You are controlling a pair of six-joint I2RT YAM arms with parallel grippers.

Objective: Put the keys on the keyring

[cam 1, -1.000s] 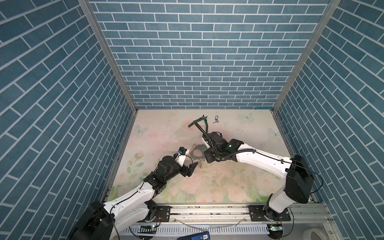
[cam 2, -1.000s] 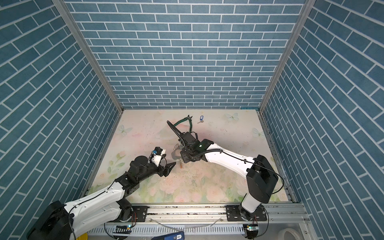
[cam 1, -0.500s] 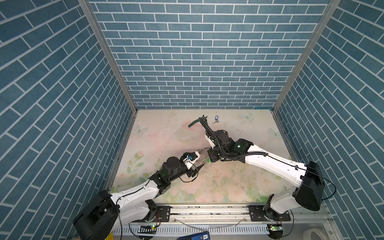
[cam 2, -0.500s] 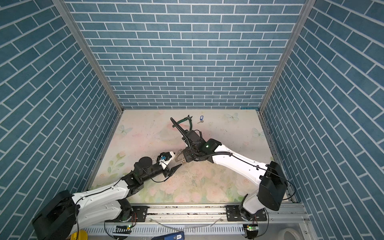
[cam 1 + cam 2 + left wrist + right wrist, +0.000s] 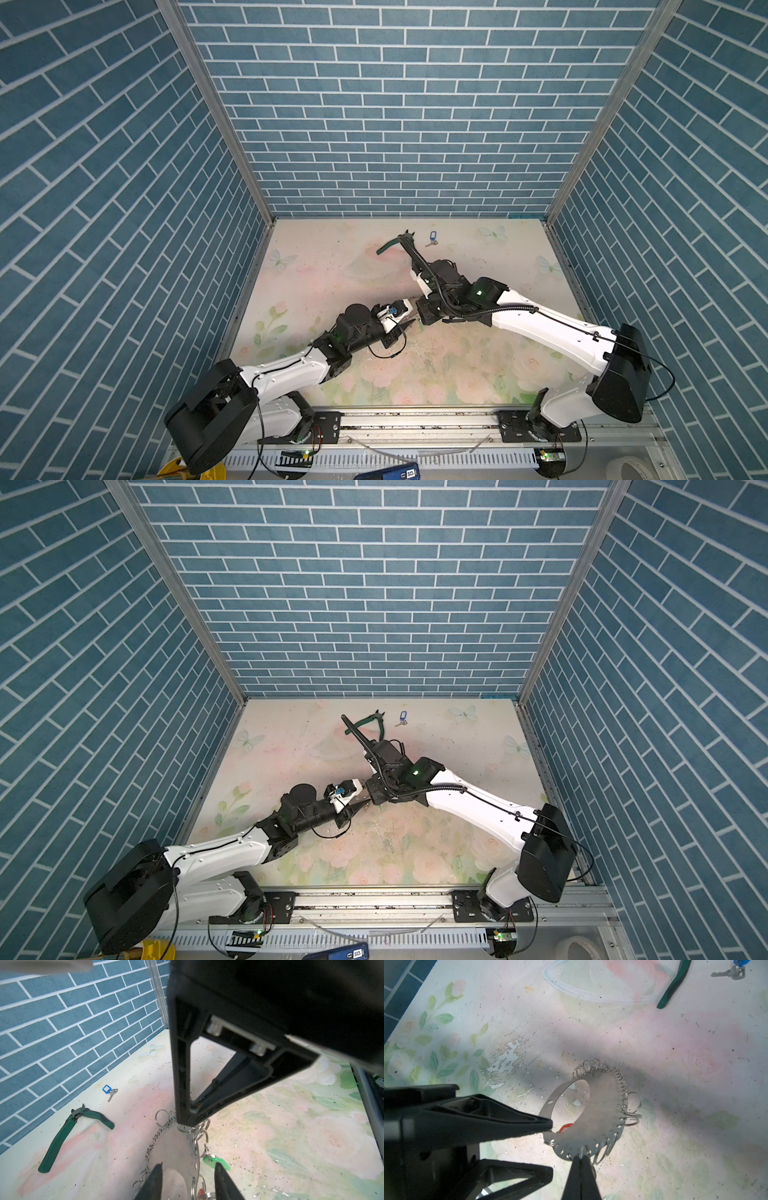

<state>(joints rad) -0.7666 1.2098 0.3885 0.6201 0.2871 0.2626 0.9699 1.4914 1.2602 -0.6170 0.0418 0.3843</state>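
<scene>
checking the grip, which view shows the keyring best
The right wrist view: the keyring shows nearly whole, rings along its edge. The left wrist view shows it foreshortened and cut off; both top views barely show it.

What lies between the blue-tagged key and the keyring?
Bare mat only, clearest in the left wrist view: the keys and keyring have nothing between them; the green pliers lie aside.

Green-handled pliers (image 5: 392, 244) (image 5: 365, 722) (image 5: 76, 1126) (image 5: 675, 982) lie flat on floral surface (image 5: 316, 266) near back wall (image 5: 395, 104), handles spread, head toward wall. Walls = blue brick print, white grout, alu corner posts (image 5: 216, 108). Surface scuffed, print flaked in patches (image 5: 508, 1059). Green key tag (image 5: 216, 1161), red tag (image 5: 566, 1127) partly seen. Front edge: yellow bin (image 5: 178, 471), white tape roll (image 5: 627, 467).
</scene>
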